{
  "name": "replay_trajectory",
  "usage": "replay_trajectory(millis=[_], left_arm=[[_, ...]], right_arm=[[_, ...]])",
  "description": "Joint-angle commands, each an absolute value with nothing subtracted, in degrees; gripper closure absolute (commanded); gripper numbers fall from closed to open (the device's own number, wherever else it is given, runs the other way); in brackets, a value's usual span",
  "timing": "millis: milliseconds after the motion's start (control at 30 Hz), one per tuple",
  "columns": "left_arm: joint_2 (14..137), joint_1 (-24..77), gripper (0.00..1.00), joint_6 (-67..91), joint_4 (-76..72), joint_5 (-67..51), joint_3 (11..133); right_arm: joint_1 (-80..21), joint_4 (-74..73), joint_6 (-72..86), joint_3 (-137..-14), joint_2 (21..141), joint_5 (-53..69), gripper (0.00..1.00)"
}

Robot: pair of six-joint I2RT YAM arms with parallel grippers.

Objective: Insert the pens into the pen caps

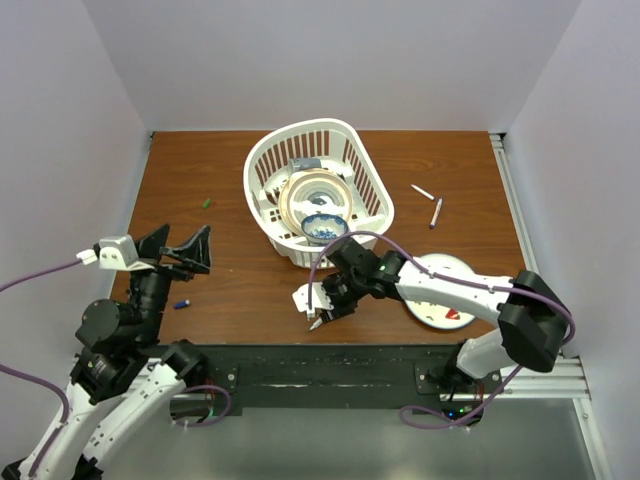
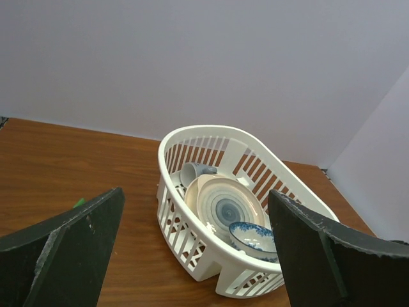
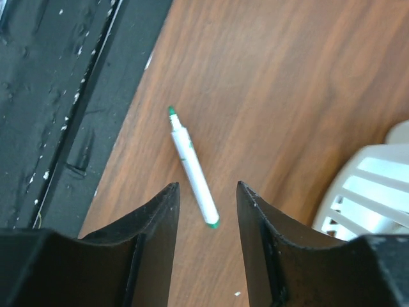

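Observation:
A white pen (image 3: pixel 193 169) with a green tip lies flat on the wooden table near its front edge. My right gripper (image 3: pixel 206 185) hangs over the pen's near end, open, one finger on each side and neither touching it. In the top view the right gripper (image 1: pixel 318 320) is low by the front edge. Two more pens (image 1: pixel 423 191) (image 1: pixel 436 212) lie at the back right. A green pen cap (image 1: pixel 207 202) sits at the back left and a blue pen cap (image 1: pixel 181 303) at the front left. My left gripper (image 1: pixel 185 250) is raised, wide open and empty.
A white basket (image 1: pixel 360 160) holding a plate, a mug and a blue-patterned bowl stands at the middle back, also seen as the basket (image 2: pixel 192 252) in the left wrist view. A white plate (image 1: pixel 440 300) lies under the right arm. The black mounting rail (image 3: pixel 57 96) borders the front edge.

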State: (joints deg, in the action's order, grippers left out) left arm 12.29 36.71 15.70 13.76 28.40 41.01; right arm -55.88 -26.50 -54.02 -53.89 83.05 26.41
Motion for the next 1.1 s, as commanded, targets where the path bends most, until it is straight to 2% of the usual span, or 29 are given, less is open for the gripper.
replay_trajectory(millis=[0,667,867,1000,1067], left_arm=[[11.4,36.2,0.0,16.8,10.7,30.8,40.3],[7.8,36.2,0.01,17.7,10.5,33.8,39.5],[8.1,36.2,0.06,17.8,11.2,34.1,39.6],[9.5,36.3,0.11,21.8,17.1,31.5,42.7],[10.5,36.2,0.11,26.9,21.7,28.2,43.9]], right_arm=[[-57.3,-26.3,-56.7,-52.6,86.0,23.0,0.57],[-57.5,-22.0,-58.7,-53.7,96.9,16.4,0.67],[-57.7,-26.2,-57.3,-55.2,98.3,18.4,0.9],[-57.7,-30.6,-54.6,-57.6,98.3,19.2,1.0],[-57.7,-29.8,-53.0,-57.5,97.2,21.2,1.0]])
